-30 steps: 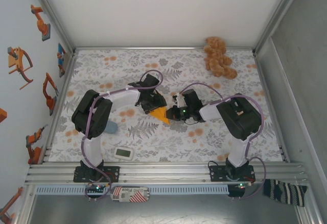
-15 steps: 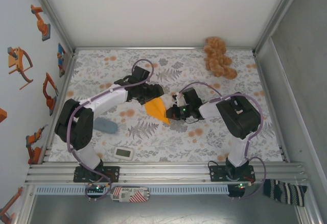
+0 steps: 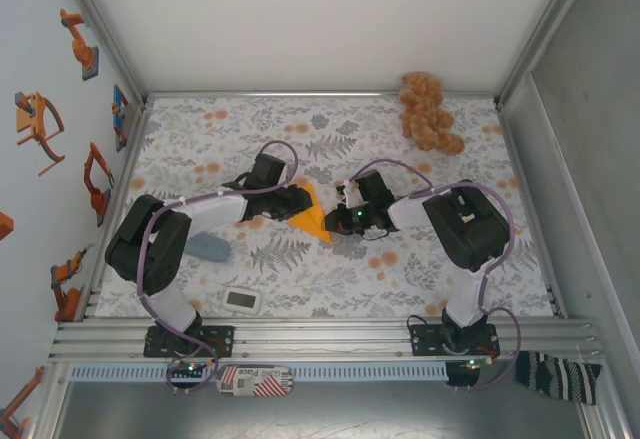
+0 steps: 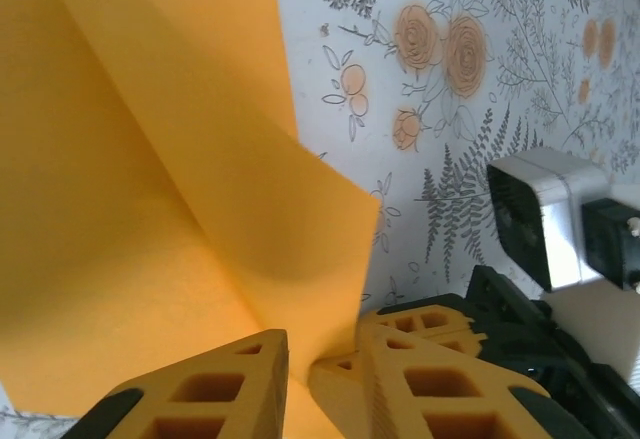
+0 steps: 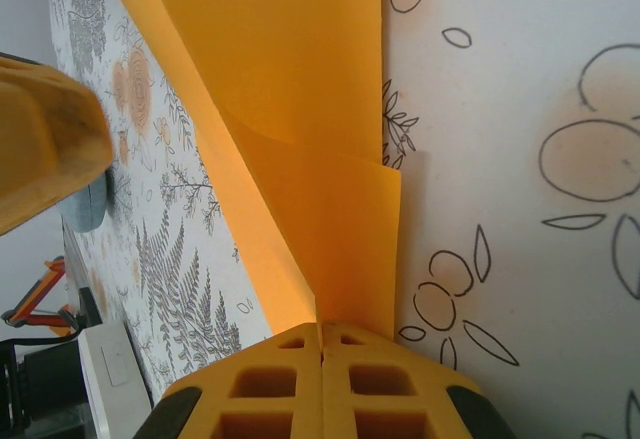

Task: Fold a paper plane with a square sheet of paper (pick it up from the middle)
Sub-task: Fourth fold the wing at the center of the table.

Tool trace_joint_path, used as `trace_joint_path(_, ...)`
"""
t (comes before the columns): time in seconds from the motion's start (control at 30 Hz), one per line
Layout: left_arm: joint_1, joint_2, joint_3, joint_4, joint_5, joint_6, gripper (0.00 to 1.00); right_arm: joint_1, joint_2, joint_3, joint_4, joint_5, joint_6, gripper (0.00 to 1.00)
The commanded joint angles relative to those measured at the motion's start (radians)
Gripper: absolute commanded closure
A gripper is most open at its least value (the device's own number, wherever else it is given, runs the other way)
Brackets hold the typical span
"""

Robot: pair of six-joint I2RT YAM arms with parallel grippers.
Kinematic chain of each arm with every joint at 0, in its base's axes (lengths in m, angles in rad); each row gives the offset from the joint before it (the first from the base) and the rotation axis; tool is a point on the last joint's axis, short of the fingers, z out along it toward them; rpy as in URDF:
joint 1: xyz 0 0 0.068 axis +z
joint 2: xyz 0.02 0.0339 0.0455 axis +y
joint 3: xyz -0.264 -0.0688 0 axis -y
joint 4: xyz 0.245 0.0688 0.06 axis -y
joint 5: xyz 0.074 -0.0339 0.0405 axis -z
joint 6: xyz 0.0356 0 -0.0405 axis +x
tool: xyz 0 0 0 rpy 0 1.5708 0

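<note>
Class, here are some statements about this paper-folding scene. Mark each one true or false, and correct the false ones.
1. The right gripper is shut on the square sheet of paper. True.
2. The sheet lies flat and unfolded. False: it is creased, with overlapping layers.
3. The plush toy touches the sheet. False: it lies well apart, at the far right.
4. A small white device lies near the table's front edge, on the left. True.
</note>
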Motion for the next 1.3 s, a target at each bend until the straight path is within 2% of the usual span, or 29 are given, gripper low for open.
trace_joint_path(0.0,0.019,0.013,-0.047,0.198,0.076,-0.031,0.76,-0.005,0.068,-0.017,-0.107,0.106,-0.033,0.99)
trace_joint_path(0.33,0.019,0.08,-0.06,0.281,0.114,-0.052,0.82,-0.005,0.071,-0.011,-0.12,0.11,-0.028,0.99)
trace_joint_path(1.27,0.027,0.163,-0.018,0.205,0.088,-0.052,0.85,-0.009,0.067,-0.002,-0.168,0.116,-0.028,0.95)
